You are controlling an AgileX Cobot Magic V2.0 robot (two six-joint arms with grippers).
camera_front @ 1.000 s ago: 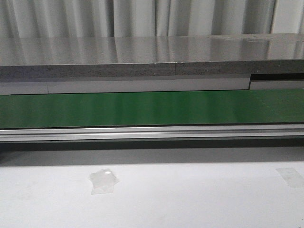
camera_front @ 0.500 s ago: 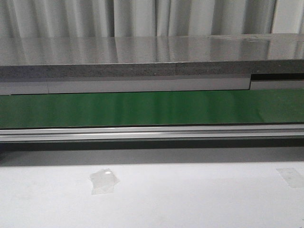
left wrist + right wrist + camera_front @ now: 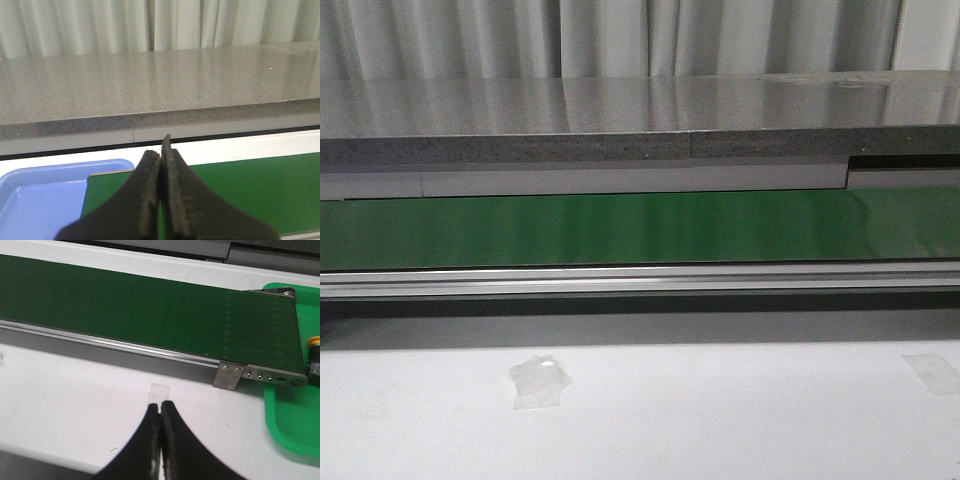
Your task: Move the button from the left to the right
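Item: the button [image 3: 314, 356], yellow cap and dark body, lies in your green tray [image 3: 292, 425] past the conveyor belt [image 3: 150, 305] end. No lettering you can read. Left gripper [image 3: 161, 150] and right gripper [image 3: 160, 412]: jaws pressed together, empty.

Green belt [image 3: 640, 228], tape bits [image 3: 538, 380] on table [image 3: 720, 420].

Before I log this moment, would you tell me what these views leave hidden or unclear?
- The button: right wrist view, cut off by the picture's edge at the green tray; only a yellow cap and dark body show.
- Blue tray: left wrist view, partly hidden by the left gripper and the edge.
- Both arms: outside the front view.
- Green belt: its ends run off the front view.
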